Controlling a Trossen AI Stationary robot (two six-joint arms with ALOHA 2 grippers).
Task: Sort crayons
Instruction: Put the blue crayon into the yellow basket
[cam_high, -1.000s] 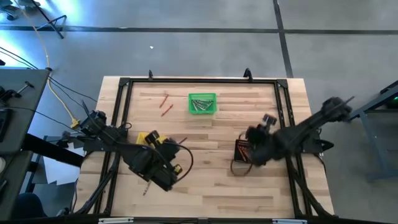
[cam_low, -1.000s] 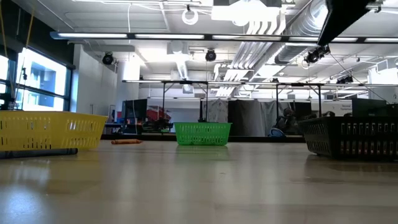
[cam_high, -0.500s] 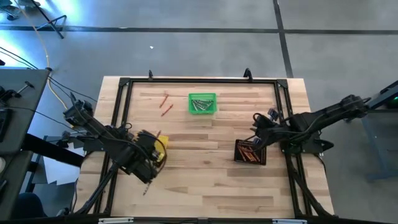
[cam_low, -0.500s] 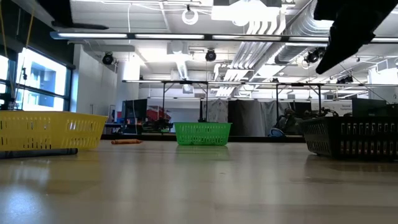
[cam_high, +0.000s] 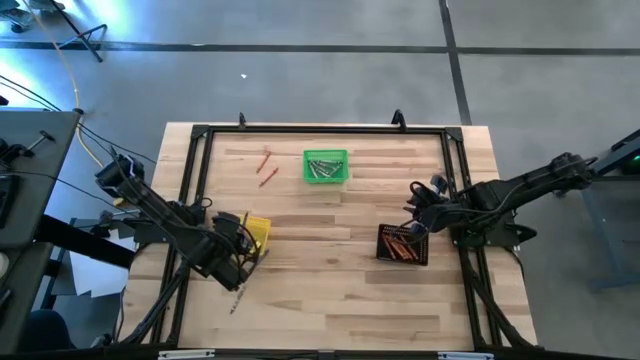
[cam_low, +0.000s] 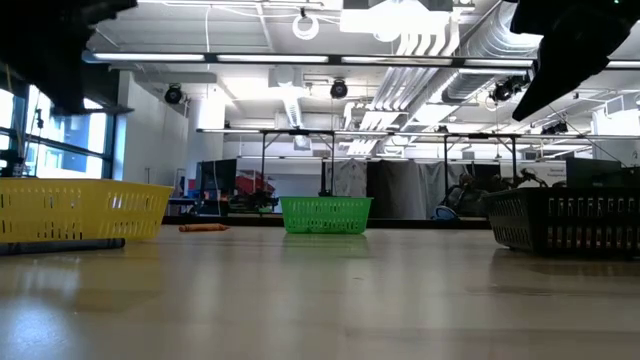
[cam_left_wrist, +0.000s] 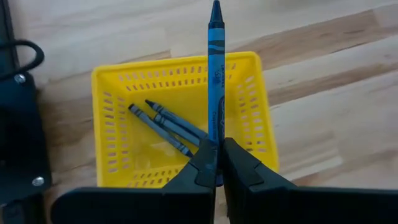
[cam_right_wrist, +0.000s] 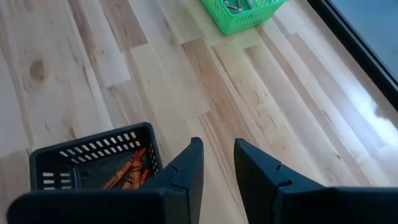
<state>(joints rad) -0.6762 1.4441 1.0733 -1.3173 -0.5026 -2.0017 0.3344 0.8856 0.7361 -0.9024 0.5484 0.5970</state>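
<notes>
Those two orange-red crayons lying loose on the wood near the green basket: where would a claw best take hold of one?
Probably across the middle of its thin shaft, coming straight down from above. Each orange-red crayon lies flat on the wooden table, apart from the green basket, so only its long sides offer a pinch. The pair lies close together, so take the outer one first.

Yellow basket (cam_high: 257, 233), green basket (cam_high: 326, 166) and black basket (cam_high: 403, 245) well apart on the table (cam_high: 330, 300)

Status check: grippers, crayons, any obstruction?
Left gripper shut on blue crayon over yellow basket. Right gripper open, empty, beside black basket. Nothing blocking.
</notes>
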